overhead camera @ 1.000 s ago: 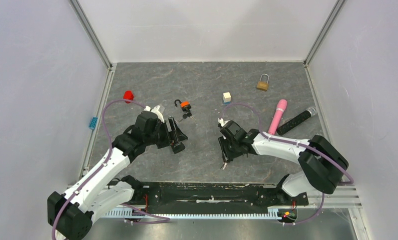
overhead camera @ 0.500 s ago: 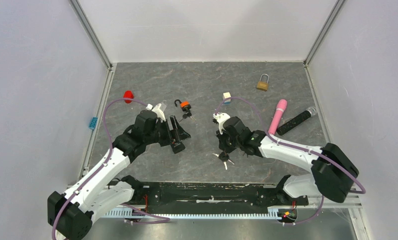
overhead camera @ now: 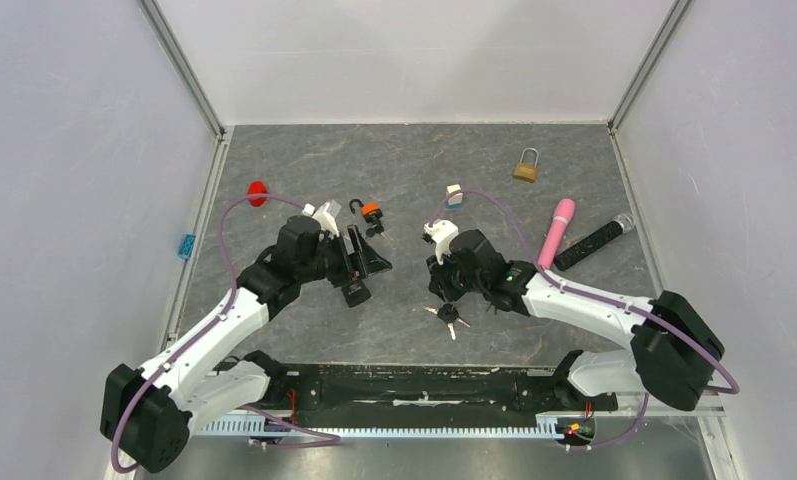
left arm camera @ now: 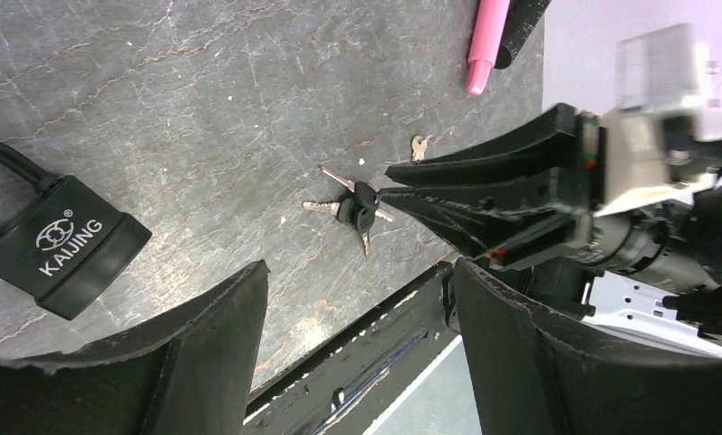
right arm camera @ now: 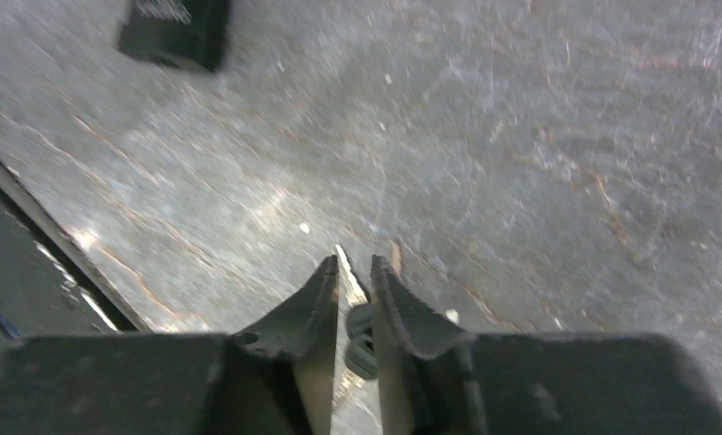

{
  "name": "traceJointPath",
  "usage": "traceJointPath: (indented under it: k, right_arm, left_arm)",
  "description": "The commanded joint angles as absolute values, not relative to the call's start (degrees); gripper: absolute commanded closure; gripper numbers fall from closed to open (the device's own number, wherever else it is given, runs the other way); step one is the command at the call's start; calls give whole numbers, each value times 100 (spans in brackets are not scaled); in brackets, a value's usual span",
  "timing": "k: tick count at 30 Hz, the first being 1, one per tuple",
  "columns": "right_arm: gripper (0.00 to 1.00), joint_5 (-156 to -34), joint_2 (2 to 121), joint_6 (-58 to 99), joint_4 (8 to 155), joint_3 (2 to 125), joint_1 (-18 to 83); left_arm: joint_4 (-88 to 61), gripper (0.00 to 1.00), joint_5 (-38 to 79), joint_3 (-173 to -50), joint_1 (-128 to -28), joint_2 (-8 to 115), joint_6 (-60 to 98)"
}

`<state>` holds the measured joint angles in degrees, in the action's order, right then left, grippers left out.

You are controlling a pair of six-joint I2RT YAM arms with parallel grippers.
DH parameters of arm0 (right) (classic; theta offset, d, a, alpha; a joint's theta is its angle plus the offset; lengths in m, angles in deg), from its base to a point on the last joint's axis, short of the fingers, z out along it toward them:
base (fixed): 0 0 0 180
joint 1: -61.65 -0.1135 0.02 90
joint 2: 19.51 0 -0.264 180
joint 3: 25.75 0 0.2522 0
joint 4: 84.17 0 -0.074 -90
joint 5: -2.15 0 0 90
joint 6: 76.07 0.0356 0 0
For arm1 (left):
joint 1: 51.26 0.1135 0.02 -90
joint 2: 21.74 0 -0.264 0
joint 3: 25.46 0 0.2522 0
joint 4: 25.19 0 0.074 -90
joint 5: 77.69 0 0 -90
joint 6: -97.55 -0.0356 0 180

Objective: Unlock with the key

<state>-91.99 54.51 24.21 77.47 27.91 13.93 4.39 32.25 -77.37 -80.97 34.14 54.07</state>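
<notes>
A bunch of keys point(overhead camera: 449, 315) with black heads lies on the grey table near the front rail, also in the left wrist view as the keys point(left arm camera: 357, 207). My right gripper point(overhead camera: 442, 295) points down at them, its tips point(left arm camera: 386, 192) well above the heads. In the right wrist view the right gripper point(right arm camera: 350, 261) has only a thin gap, and the key heads point(right arm camera: 361, 340) show through it. No key is pinched. A black KAIJING padlock point(left arm camera: 62, 245) lies partly under my left gripper point(left arm camera: 359, 265), which is open and empty.
An orange padlock point(overhead camera: 371, 210) with its own keys lies behind the left gripper point(overhead camera: 366, 272). A brass padlock point(overhead camera: 525, 165) sits far right. A pink cylinder point(overhead camera: 555, 232), a black cylinder point(overhead camera: 594, 240), a white cube point(overhead camera: 454, 193) and a red piece point(overhead camera: 257, 192) lie around. The rail point(overhead camera: 414, 385) borders the front.
The right gripper's jaws narrowed as it shifted left and away from the rail. The keys slid a little that way, then stayed. The left gripper turned slightly toward the keys, still open.
</notes>
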Motion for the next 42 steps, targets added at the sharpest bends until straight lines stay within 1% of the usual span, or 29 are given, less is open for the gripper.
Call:
traceJointPath:
  k: [1, 2, 4, 11, 20, 27, 31, 38, 39, 42]
  right_arm:
    - [71, -8829, 5779, 2333, 6522, 3260, 1383]
    - [67, -8696, 5855, 2332, 6317, 3324, 1353]
    - [64, -8529, 5969, 2307, 6066, 3400, 1265]
    - [70, -8385, 6419, 2303, 5873, 3542, 1159]
    - [69, -8475, 6776, 2278, 5876, 3574, 1120]
    - [86, -8143, 6744, 2321, 5958, 3434, 1116]
    - [100, -8183, 6382, 2351, 6267, 3368, 1129]
    - [100, -8588, 5383, 2439, 7425, 3028, 1256]
    - [100, -8665, 5189, 2491, 7705, 2909, 1314]
    - [100, -9130, 4649, 2593, 8738, 2456, 1488]
  left_arm:
    - [135, 20, 3355, -7712, -8114, 3398, 5572]
    - [154, 20, 3337, -7704, -8114, 3401, 5548]
    - [175, 20, 3314, -7688, -8114, 3434, 5520]
    - [252, 21, 3327, -7660, -8114, 3429, 5521]
    - [413, 21, 3209, -7651, -8114, 3352, 5430]
    - [413, 21, 3231, -7641, -8114, 3331, 5430]
    - [389, 21, 3251, -7651, -8114, 3325, 5422]
    - [-14, 20, 3418, -7647, -8119, 3281, 5486]
    - [-96, 22, 3434, -7665, -8114, 3268, 5460]
    - [-404, 23, 3488, -7713, -8114, 3185, 5340]
